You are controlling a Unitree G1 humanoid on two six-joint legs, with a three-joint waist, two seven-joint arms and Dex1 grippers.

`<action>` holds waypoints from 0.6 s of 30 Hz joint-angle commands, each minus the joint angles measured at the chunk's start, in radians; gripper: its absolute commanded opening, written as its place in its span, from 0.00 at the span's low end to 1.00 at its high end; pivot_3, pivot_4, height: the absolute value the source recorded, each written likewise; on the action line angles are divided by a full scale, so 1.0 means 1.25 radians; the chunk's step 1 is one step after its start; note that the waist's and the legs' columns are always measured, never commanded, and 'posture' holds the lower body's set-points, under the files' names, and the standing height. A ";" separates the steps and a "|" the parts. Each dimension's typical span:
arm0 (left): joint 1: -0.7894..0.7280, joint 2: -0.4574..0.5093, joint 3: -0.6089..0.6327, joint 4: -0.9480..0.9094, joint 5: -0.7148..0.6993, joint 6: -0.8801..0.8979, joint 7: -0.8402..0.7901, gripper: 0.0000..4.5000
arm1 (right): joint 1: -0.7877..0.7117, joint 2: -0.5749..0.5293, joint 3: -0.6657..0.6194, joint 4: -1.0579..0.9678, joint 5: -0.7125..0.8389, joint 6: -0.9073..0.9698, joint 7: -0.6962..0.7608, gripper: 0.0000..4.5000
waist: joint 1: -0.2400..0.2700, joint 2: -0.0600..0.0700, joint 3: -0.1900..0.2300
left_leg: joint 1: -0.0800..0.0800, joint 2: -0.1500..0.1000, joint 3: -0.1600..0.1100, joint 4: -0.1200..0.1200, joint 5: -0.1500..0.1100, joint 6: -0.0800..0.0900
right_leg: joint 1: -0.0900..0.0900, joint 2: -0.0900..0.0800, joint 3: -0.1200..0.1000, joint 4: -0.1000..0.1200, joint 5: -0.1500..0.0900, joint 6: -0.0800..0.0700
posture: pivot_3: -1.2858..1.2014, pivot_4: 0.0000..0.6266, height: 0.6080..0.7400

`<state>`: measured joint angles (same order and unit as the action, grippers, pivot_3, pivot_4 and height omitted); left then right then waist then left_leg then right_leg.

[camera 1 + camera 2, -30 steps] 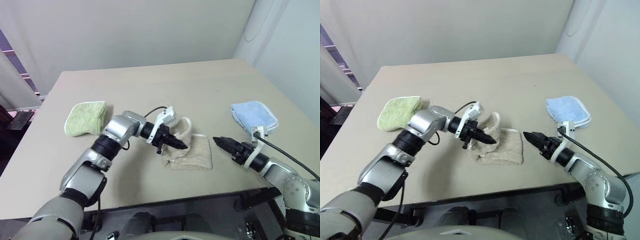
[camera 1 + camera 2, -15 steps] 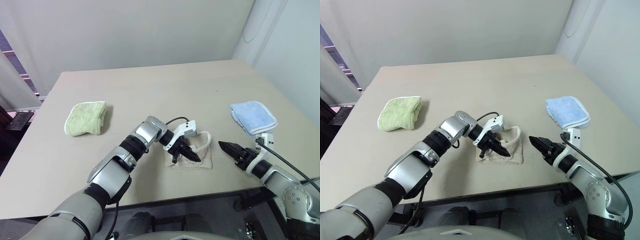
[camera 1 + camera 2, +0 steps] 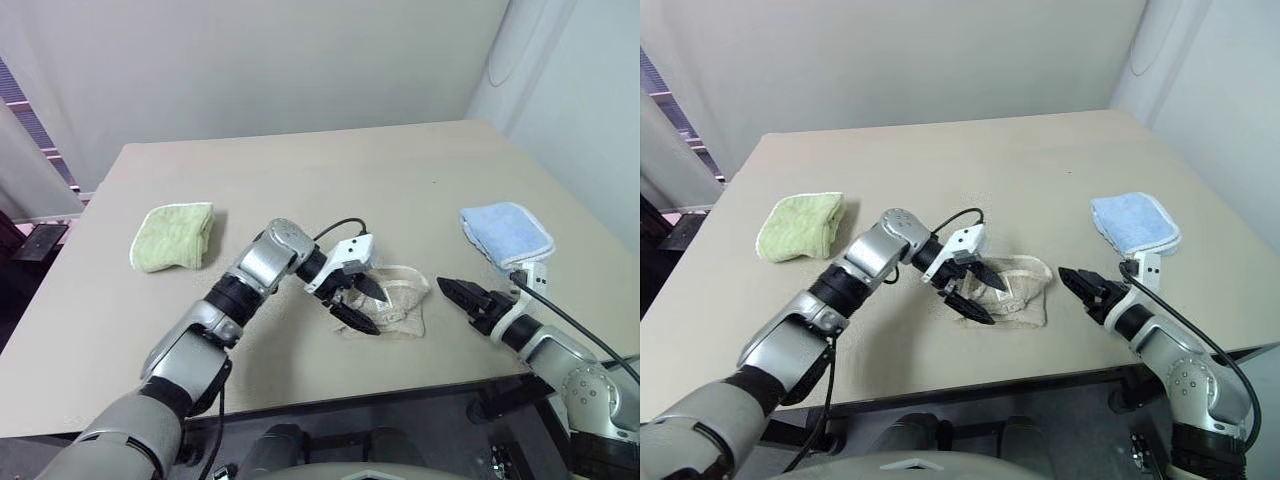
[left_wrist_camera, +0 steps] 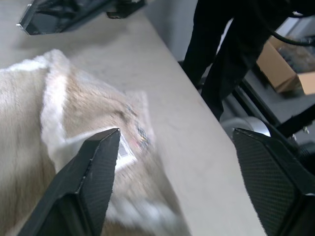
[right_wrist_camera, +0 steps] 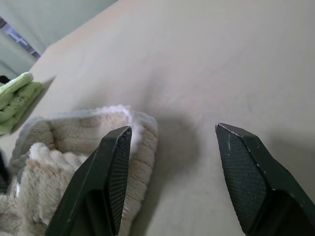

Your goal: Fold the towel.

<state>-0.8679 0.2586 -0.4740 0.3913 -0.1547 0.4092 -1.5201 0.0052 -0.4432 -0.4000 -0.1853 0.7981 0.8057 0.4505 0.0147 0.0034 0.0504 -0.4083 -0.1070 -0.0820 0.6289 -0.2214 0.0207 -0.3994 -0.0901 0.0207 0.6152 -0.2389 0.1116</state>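
A beige worktop (image 3: 330, 170) carries three towels. The tan towel (image 3: 395, 305) lies bunched near the front edge. A green towel (image 3: 173, 236) lies at the left, a blue towel (image 3: 505, 232) at the right.

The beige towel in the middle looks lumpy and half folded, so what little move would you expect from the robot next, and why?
Probably the left gripper, fingers spread wide over the towel, lifts clear. The towel lies bunched on the table with a rumpled top layer, so it likely needs flattening next. The right gripper waits open beside it.
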 commanded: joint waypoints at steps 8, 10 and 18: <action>0.010 0.058 0.022 -0.017 0.020 -0.036 0.049 0.85 | -0.034 -0.006 0.015 0.020 -0.025 -0.030 0.021 0.63 | -0.001 0.000 0.000 | 0.001 0.000 0.000 0.001 0.001 0.002 | 0.001 0.000 0.000 0.000 0.000 0.000 | 0.52 0.00 1.00; 0.012 0.042 0.022 0.002 0.025 -0.041 0.072 0.85 | -0.035 -0.007 0.021 0.023 -0.033 -0.034 0.023 0.63 | -0.001 0.000 0.000 | 0.001 0.000 0.000 0.001 0.001 0.002 | 0.001 0.000 0.000 0.000 0.000 0.000 | 0.52 0.00 1.00; 0.011 -0.002 0.019 0.056 0.058 -0.102 0.121 0.85 | -0.034 -0.011 0.018 0.025 -0.046 -0.042 0.026 0.63 | 0.000 0.000 0.000 | 0.001 0.000 0.000 0.001 0.001 0.002 | 0.001 0.001 0.000 0.001 0.000 0.000 | 0.52 0.00 1.00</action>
<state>-0.8395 0.2626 -0.4578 0.4630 -0.0896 0.3093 -1.3791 -0.0198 -0.4458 -0.3640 -0.1494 0.7379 0.7737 0.4774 0.0144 0.0035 0.0504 -0.4071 -0.1071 -0.0822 0.6305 -0.2201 0.0229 -0.3979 -0.0894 0.0208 0.6164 -0.2385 0.1122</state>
